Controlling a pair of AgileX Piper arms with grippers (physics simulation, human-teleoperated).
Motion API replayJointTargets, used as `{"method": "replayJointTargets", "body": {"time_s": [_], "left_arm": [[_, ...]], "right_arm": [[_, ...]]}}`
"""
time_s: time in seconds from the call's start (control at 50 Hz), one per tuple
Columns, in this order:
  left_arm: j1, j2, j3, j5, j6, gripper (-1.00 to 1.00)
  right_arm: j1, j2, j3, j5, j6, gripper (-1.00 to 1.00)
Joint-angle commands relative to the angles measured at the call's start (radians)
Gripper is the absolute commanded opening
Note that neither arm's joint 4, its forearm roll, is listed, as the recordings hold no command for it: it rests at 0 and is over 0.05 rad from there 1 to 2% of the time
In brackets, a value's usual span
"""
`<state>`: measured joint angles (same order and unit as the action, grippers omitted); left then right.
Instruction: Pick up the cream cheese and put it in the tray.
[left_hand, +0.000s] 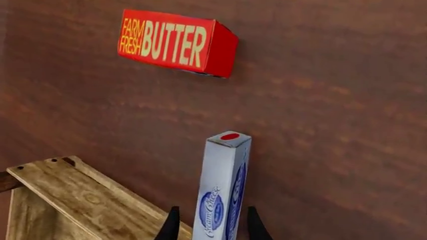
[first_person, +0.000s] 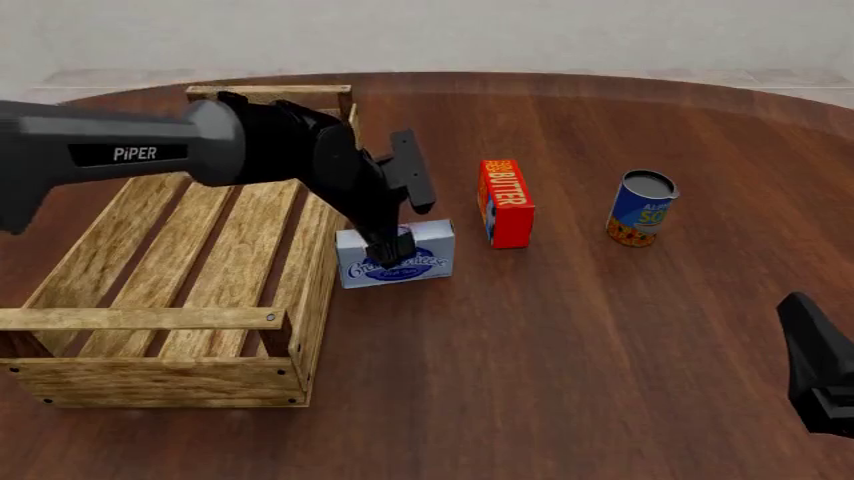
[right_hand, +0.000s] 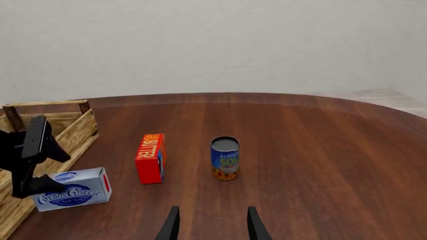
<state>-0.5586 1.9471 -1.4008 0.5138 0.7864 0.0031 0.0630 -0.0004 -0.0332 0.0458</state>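
A: Tray (first_person: 160, 262) far left, wooden slats, nothing in it. Left gripper (first_person: 390, 244) just right of its long wall, down on the cream cheese (first_person: 400, 262).

B: Grasped?

A: Not yet. Left wrist view: box (left_hand: 224, 187) between both fingertips (left_hand: 171, 226), jaws still open around it. Not lifted, still on the table (first_person: 601, 350). Box on edge, right against the tray's outer wall.

B: Step in hand?

A: Close the jaws, lift, then carry left over the wall. Advice: straight up first, clear the rim before any sideways move. Wall touching or nearly touching the box, so dragging left likely snags. Keep grip firm; tall thin box could pivot between the pads. Lower flat onto the slats, release only once down.

B: Arm pose?

A: Left arm in from the left, crossing above the tray, wrist bent steeply down, fingers near vertical over the box.

B: Further right?

A: Butter box (first_person: 506, 203) lying on its long side, near the cheese, not touching. Soup can (first_person: 641, 208) beyond it, well apart. Neither in the carry path.

B: Right side?

A: Right gripper (right_hand: 212, 225) parked low at the near right edge, jaws spread, holding nothing.
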Motion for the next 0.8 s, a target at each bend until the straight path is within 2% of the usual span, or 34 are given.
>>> {"method": "replayJointTargets", "body": {"time_s": [0.02,0.42,0.54,0.8], "left_arm": [[-0.008,0.02,-0.007,0.009,-0.004,1.0],[0.025,0.056,-0.039,0.026,-0.002,1.0],[0.026,0.073,-0.088,0.054,-0.029,1.0],[0.022,0.098,-0.098,0.057,-0.039,1.0]], "right_arm": [[0.0,0.003,0.0,-0.001,0.001,1.0],[-0.002,0.003,0.0,-0.001,0.003,1.0],[-0.003,0.005,0.0,-0.002,0.005,1.0],[-0.004,0.008,0.0,-0.004,0.007,1.0]]}}
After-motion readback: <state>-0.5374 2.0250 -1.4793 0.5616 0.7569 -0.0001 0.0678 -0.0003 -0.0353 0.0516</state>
